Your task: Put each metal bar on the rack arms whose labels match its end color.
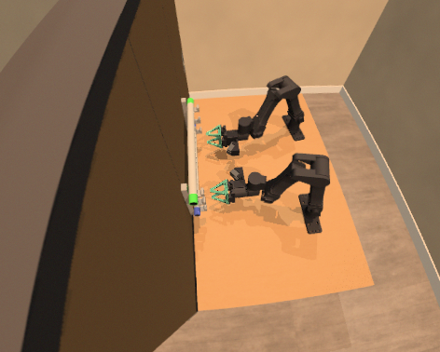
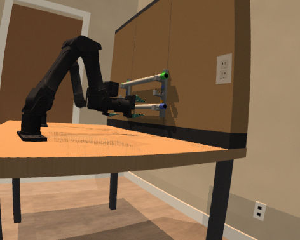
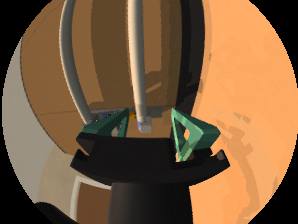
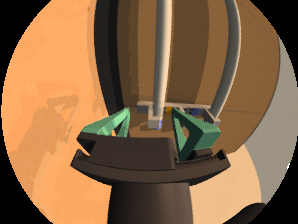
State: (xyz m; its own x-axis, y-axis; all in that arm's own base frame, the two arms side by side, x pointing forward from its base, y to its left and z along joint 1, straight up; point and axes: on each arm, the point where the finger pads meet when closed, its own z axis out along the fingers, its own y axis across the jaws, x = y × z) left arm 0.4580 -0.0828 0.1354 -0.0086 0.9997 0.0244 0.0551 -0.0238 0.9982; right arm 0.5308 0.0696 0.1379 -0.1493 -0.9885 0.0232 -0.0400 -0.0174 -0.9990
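Note:
The green-ended bar (image 1: 192,149) (image 2: 142,80) (image 3: 66,40) (image 4: 234,45) lies on the rack's top arms. The blue-ended bar (image 1: 197,211) (image 2: 145,106) (image 3: 136,50) (image 4: 163,50) lies on the bottom arms, under a yellow label (image 2: 161,101) (image 4: 168,110). A blue label (image 2: 163,86) (image 3: 106,116) (image 4: 195,112) marks the middle pair, whose arms (image 2: 156,92) are bare. The top labels are not readable. My left gripper (image 1: 212,191) (image 3: 150,111) and right gripper (image 1: 208,135) (image 2: 144,108) (image 4: 151,111) are open and empty, just short of the blue-ended bar, at its height.
The rack hangs on a brown wall panel (image 1: 125,186) (image 2: 199,79). The green-ended bar runs above both grippers. The orange table top (image 1: 265,265) (image 2: 85,147) lies below the grippers. Both arms stand side by side, with their wrist cameras between them.

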